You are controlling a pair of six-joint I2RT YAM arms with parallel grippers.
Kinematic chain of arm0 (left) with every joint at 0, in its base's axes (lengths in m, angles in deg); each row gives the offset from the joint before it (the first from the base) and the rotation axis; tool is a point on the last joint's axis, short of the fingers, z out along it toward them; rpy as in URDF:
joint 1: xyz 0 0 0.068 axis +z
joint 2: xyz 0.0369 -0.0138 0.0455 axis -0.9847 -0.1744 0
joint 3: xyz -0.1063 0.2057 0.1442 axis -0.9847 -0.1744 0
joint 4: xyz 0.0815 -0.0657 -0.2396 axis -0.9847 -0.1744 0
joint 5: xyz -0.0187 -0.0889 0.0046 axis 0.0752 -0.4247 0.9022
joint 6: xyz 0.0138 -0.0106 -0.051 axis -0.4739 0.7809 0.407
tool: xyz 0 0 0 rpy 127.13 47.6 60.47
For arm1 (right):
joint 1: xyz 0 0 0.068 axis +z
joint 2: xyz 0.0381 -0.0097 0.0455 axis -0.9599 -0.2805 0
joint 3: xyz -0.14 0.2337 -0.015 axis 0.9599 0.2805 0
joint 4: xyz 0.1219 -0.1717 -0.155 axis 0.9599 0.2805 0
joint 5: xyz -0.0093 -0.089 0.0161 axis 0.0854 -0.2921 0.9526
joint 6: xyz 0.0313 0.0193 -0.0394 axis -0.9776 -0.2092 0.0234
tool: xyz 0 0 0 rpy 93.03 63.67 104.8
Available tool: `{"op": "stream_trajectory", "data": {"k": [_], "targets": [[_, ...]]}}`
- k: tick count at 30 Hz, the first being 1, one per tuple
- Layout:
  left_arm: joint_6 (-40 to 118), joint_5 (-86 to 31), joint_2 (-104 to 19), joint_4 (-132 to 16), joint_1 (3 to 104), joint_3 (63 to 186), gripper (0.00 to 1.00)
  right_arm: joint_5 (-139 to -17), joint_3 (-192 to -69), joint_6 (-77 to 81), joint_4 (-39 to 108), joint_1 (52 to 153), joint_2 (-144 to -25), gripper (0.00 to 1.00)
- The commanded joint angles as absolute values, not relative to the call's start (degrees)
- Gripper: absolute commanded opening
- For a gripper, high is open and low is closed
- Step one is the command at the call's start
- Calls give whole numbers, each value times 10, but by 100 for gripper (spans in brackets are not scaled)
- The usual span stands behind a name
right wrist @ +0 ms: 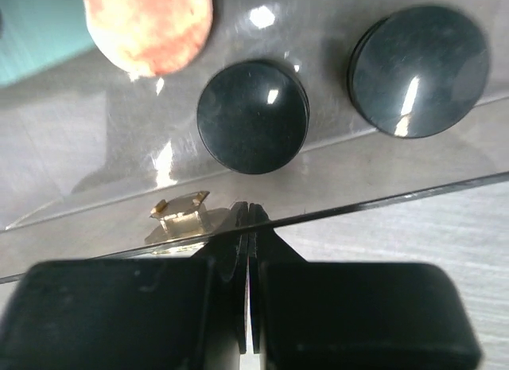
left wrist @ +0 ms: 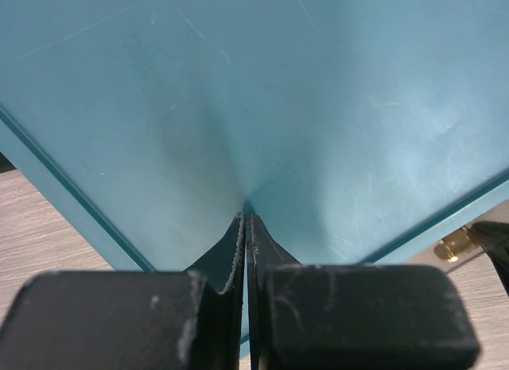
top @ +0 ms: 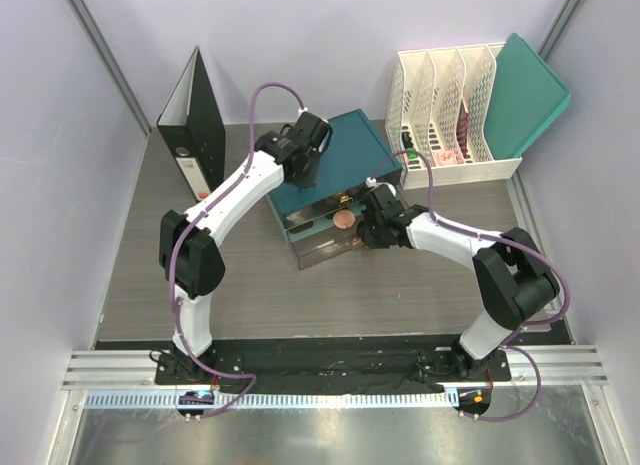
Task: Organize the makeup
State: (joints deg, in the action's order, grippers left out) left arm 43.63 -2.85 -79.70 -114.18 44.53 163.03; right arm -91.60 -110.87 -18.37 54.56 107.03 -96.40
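Note:
The teal drawer box [top: 350,145] stands mid-table with a clear drawer [top: 318,253] pulled out toward me. In the right wrist view the drawer holds two black round jars [right wrist: 253,117] [right wrist: 419,70] and a peach round disc [right wrist: 149,24]. The disc also shows in the top view [top: 344,219]. My right gripper [right wrist: 248,209] is shut and empty, its tips at the drawer's clear front wall just right of a gold handle [right wrist: 180,214]. My left gripper [left wrist: 247,215] is shut, its tips touching the box's teal top. The clear bottle and tan tubes are out of view.
A black binder [top: 195,115] stands at the back left. A white file organiser [top: 450,105] with a teal folder [top: 525,95] stands at the back right, with green and red markers [top: 408,159] at its front. Pale lavender walls close in both sides.

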Motion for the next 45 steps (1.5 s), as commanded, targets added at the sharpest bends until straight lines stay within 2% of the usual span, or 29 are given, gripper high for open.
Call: {"op": "stream_trajectory", "data": {"k": [1,18,25,31,34,39,42,45], "targets": [[444,-55,-826,-1183,456,1614,0,-988,-1139,-169,461,1090,-950,1],[441,-54,-837,-1220,489,1611,0,-1040,-1285,-141,412,1123,-1086,1],[441,-59,-836,-1219,504,1600,0,-1051,-1276,-153,405,1136,-1073,1],[441,-70,-840,-1219,508,1596,0,-1043,-1226,-205,422,1135,-992,1],[442,-73,-842,-1219,508,1594,0,-1018,-1193,-247,430,1120,-943,1],[441,-74,-841,-1214,508,1588,0,-886,-1129,-330,425,1064,-893,1],[440,-75,-843,-1213,508,1582,0,-775,-1081,-400,387,1018,-886,1],[440,-77,-844,-1212,508,1579,0,-701,-1032,-464,287,991,-896,1]]}}
